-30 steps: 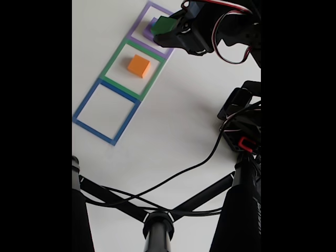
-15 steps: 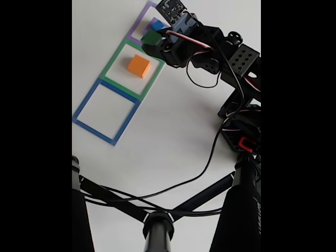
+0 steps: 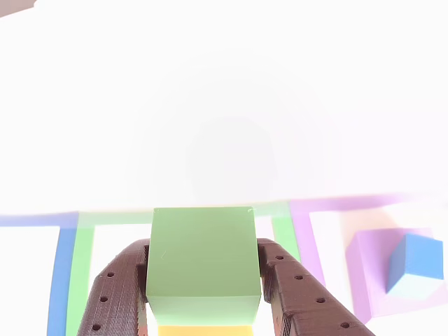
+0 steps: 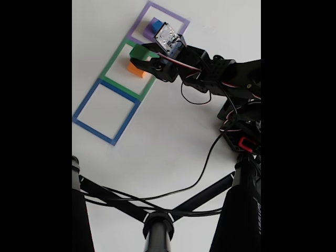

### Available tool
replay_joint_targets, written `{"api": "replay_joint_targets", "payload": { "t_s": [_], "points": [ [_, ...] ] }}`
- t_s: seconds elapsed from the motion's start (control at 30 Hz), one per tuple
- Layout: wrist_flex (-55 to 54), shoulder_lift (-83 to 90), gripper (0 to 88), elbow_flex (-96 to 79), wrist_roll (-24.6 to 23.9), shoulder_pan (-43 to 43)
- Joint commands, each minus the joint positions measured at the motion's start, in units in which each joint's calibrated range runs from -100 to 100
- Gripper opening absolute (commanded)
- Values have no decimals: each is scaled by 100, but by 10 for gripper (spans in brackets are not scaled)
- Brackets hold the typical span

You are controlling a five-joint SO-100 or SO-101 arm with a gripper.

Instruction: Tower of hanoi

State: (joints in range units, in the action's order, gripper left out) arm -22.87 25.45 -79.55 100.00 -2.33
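My gripper [image 3: 203, 280] [image 4: 140, 59] is shut on the green cube [image 3: 203, 262] [image 4: 138, 52], which it holds in the air over the green square outline [image 4: 113, 65]. Right below the green cube sits the orange cube [image 3: 203, 330] [image 4: 135, 69], mostly covered by it. In the purple square outline [image 4: 178, 21] the small blue cube [image 3: 416, 262] [image 4: 155, 25] rests on top of the purple cube [image 3: 371, 266] [image 4: 149, 32]. Brown fingers [image 3: 294, 294] press both sides of the green cube.
A blue square outline [image 4: 89, 100] lies at the near end of the row with nothing inside it. The arm's base and cables [image 4: 239, 131] stand to the right. Black tripod legs [image 4: 157, 220] and a cable cross the lower part of the fixed view.
The gripper has carried the green cube away from the purple square and down-left in the fixed view, until it hangs over the orange cube in the green square. The blue cube has come into sight.
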Motion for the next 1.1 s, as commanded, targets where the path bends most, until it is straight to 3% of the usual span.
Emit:
{"api": "replay_joint_targets", "payload": {
  "t_s": [0.0, 0.43, 1.07],
  "points": [
    [-1016, -644, 94, 18, 0, 109],
    [-3033, -2210, 94, -209, 0, 128],
    [-3923, -3438, 92, 282, 0, 128]
  ]
}}
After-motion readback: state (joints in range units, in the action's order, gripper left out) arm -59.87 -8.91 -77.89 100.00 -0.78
